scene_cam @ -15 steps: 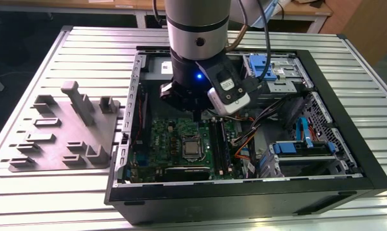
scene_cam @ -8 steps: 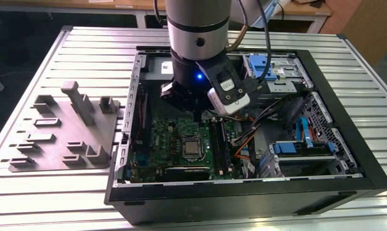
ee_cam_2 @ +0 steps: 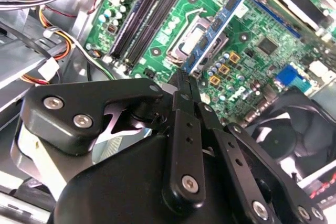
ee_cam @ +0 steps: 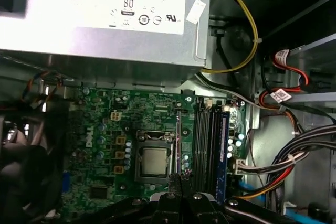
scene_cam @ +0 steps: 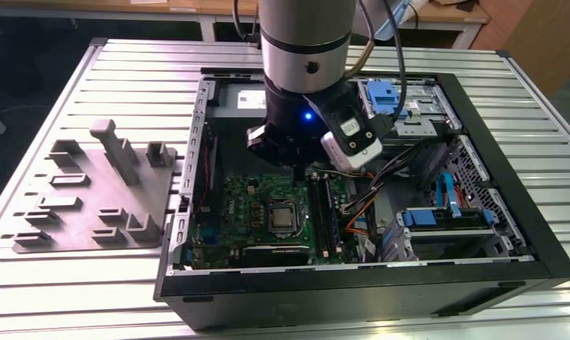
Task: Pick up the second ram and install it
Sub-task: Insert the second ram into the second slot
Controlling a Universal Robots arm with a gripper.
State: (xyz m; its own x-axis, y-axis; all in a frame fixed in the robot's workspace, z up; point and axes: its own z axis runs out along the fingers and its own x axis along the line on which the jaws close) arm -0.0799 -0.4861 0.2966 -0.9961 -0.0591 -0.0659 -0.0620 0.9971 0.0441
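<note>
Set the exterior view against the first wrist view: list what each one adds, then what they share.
Exterior view: the slatted table, the grey holder plate beside the computer case, and the arm reaching into it. First wrist view: a yellow cable, and the second ram, edge-on in the gripper. Shared: the green motherboard, its processor socket and the silver power supply.
</note>
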